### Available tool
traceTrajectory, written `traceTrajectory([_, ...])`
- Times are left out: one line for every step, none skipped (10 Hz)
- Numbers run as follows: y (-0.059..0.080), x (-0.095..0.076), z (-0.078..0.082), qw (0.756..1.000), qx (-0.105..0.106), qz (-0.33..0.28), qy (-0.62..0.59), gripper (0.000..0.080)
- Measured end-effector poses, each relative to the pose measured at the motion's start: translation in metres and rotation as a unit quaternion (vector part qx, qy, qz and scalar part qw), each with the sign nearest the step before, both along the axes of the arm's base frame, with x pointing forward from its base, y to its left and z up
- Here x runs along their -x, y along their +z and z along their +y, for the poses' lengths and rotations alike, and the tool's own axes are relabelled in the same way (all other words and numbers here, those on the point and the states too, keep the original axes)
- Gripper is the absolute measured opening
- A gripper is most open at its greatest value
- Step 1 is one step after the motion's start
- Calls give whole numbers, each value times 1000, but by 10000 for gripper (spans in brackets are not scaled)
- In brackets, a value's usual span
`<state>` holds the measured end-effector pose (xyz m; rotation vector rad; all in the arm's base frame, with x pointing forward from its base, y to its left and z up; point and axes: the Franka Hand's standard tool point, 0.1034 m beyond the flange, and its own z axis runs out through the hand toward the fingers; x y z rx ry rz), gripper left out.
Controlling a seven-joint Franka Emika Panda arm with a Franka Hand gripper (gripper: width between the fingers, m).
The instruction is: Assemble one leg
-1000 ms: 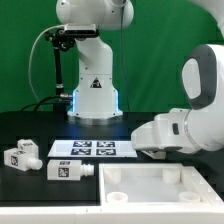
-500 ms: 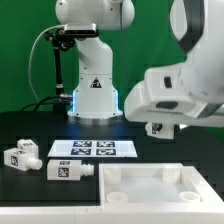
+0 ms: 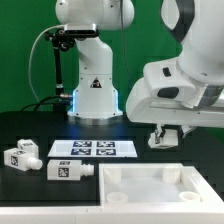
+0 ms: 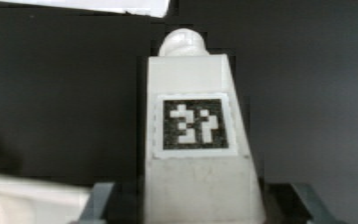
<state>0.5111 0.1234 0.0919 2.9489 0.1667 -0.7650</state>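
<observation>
Both views reveal the leg (image 4: 194, 120) clamped in the gripper (image 4: 197, 205). Only the exterior view shows three loose legs (image 3: 66, 170) at its left, beside the marker board (image 3: 92, 149), and the gripper past the board's right end.

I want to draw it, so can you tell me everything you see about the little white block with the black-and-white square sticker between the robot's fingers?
The small white plastic rectangular block, the leg, looks smooth and matte. One broad face carries a black-and-white square tag, and its far end narrows to a rounded stub. It lies lengthwise between the gripper's two dark fingers, which sit against its sides, so it looks held. Black table shows behind it.
</observation>
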Motion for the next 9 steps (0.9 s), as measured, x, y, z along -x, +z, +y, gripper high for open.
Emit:
traceTrajectory([26, -23, -5, 999, -26, -27, -7, 284])
traceTrajectory([45, -41, -16, 998, -34, -51, -14, 284])
traceTrajectory([58, -58, -22, 995, -40, -91, -11, 284])
traceTrajectory([65, -67, -20, 990, -44, -132, -5, 284])
traceTrajectory([60, -66, -19, 984, -49, -168, -3, 284])
traceTrajectory([60, -67, -20, 979, -53, -195, -3, 284])
traceTrajectory([61, -73, -19, 969, -59, -239, -2, 284])
traceTrajectory([60, -74, -19, 963, -65, -261, -7, 284])
traceTrajectory([66, -89, -21, 960, -77, -268, -28, 284])
